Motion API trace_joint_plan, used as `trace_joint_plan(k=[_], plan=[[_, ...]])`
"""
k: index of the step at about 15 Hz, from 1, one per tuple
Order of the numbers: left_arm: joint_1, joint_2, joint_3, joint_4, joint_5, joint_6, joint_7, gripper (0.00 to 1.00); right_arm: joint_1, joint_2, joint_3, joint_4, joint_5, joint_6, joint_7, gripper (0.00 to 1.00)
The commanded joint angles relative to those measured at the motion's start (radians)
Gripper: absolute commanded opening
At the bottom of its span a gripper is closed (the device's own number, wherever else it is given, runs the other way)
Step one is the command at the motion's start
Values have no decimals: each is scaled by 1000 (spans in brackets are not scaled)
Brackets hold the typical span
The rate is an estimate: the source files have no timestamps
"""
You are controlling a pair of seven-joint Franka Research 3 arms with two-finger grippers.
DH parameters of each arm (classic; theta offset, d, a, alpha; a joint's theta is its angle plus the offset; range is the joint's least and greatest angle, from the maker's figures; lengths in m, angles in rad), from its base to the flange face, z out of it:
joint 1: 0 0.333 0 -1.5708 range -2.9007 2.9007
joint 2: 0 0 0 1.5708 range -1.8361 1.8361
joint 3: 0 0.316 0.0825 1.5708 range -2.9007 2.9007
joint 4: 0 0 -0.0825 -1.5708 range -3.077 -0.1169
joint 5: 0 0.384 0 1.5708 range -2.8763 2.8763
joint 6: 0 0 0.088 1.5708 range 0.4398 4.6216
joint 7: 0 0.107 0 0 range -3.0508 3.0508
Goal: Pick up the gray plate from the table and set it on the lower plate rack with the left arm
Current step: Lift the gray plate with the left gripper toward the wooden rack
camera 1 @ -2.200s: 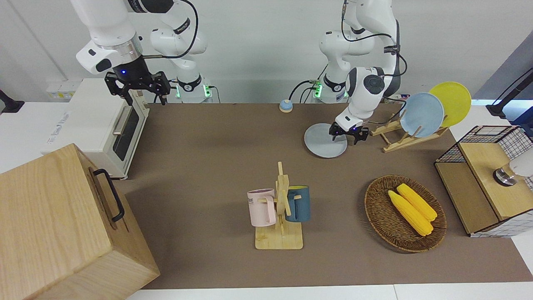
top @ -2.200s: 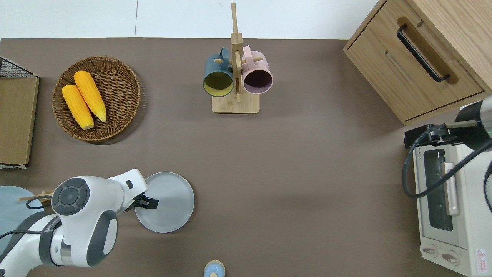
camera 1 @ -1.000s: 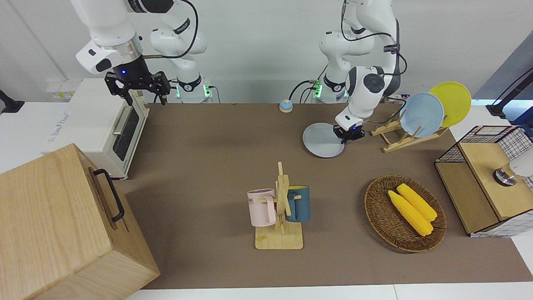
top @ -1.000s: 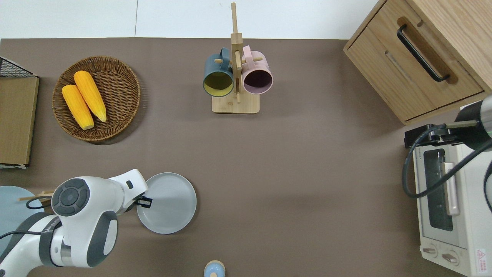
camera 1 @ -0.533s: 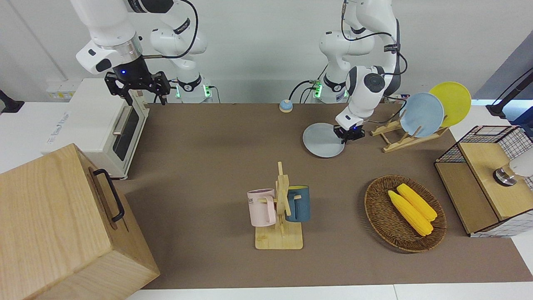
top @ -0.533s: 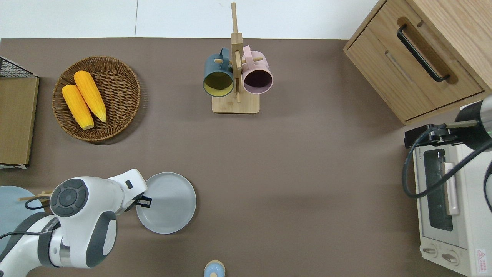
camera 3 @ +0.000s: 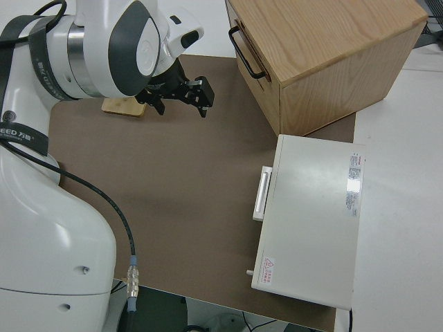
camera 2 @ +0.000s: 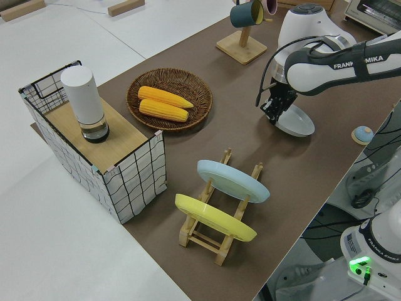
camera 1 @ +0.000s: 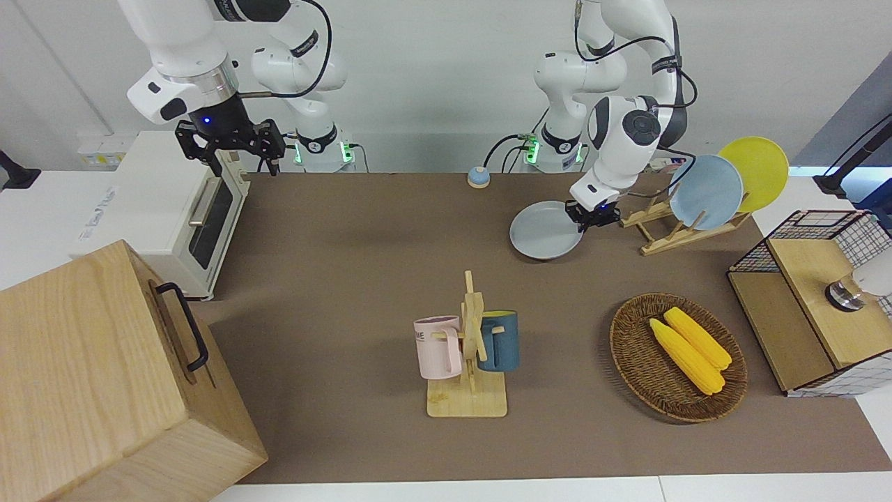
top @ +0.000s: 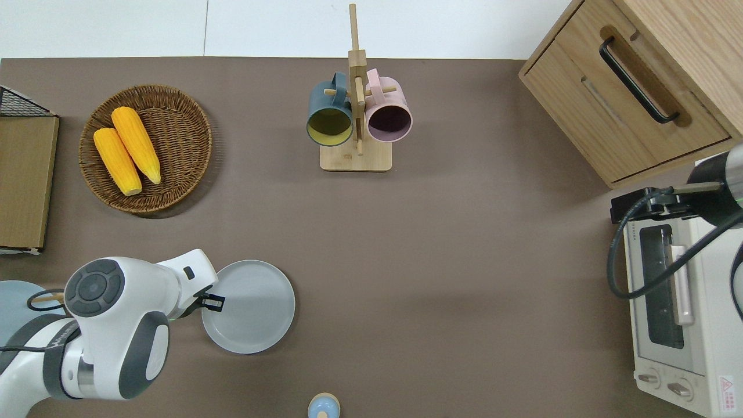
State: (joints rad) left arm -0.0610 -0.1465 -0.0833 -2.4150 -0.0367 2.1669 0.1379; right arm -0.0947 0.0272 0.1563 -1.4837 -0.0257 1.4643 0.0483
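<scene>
Change: since the earlier frames the gray plate (camera 1: 546, 239) is lifted at the edge toward the rack, and the left arm's elbow is raised and swung toward its own end of the table.
Left gripper (camera 1: 593, 215): pinched on the plate's rim at the edge toward the left arm's end of the table.
Plate position: tilted, held edge up; whether the opposite edge rests on the brown table (camera 1: 362, 293) cannot be told.
Lower plate rack (camera 2: 216, 235): just beside the plate, with a light blue plate (camera 2: 233, 180) and a yellow plate (camera 2: 214, 217) already slotted; the lowest slots appear free.
Handling: the plate is judged stiff, smooth and breakable; a single rim pinch is likely to let it swing, so slow carriage is advised.
Right gripper (camera 1: 230, 148): parked, fingers spread.
</scene>
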Motion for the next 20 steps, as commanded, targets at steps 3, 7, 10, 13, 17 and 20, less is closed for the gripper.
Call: trace_joint_plan(k=[3,7,10,13,17,20], plan=[[6,-33,8,42,4,-85,9,0,7,0,-6,6,3,-2,4,983],[4,-39,19,101,4,-171,9,0,7,0,-6,6,3,-1,4,983],[9,-39,29,226,21,-326,9,0,7,0,-6,6,3,-1,4,983],[9,-39,37,336,37,-445,9,0,7,0,-6,6,3,-1,4,983],[12,-39,66,460,38,-573,11,0,7,0,-6,6,3,-1,4,983],[10,-38,73,514,81,-631,6,0,7,0,-6,6,3,-1,2,983]])
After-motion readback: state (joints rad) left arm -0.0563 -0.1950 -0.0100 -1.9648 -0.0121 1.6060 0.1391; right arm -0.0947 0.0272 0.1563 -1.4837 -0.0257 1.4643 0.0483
